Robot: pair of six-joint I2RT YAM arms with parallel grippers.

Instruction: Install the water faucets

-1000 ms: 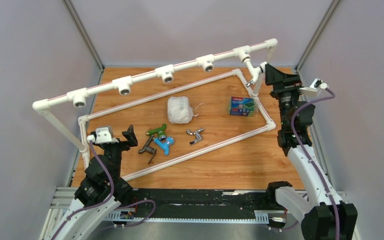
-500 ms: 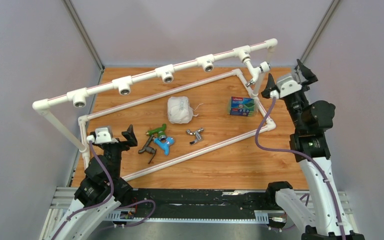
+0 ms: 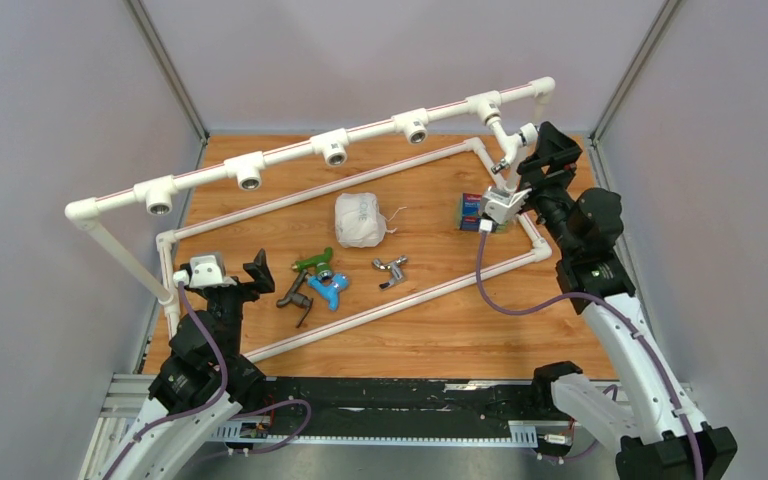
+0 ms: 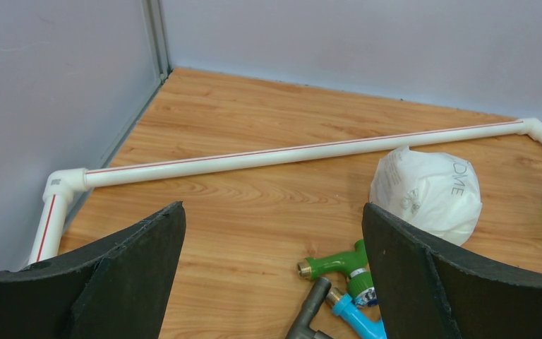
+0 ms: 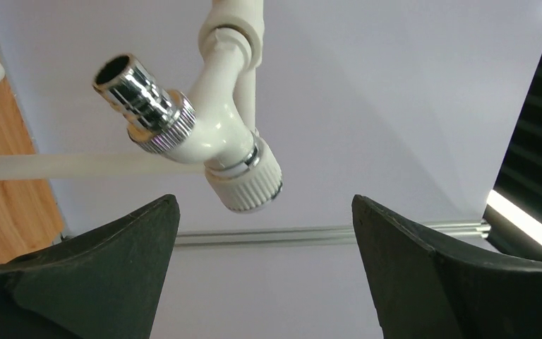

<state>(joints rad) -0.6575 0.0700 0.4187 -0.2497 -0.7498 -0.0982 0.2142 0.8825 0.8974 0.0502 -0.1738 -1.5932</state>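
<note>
Top external: wooden tabletop [image 3: 430,310], walls [image 3: 60,150] close on left, far and right edges.

- Pipe frame [image 3: 290,155] spans most of it. A low loop lies on the wood, and a raised rail carries four bare sockets [image 3: 248,178].
- Right gripper [image 5: 262,205] is up at the far right corner, jaws wide, nothing held. Right wrist view: white faucet [image 5: 215,138], chrome spout, fixed on the pipe just ahead of the jaws, untouched.
- Left gripper [image 4: 273,208] is at the near left corner, jaws wide, empty.
- Crumpled white bag [image 3: 359,219] sits mid-table inside the loop.
- Box [image 3: 472,211] lies toward the right edge, partly hidden by the right wrist.
- Green faucet [image 3: 311,263], blue faucet [image 3: 329,288] and grey faucet [image 3: 295,298] are bunched near the left gripper.
- Chrome faucet [image 3: 391,270] lies alone, right of them.

Bare wood runs between bag and box, and along the near edge outside the loop.
</note>
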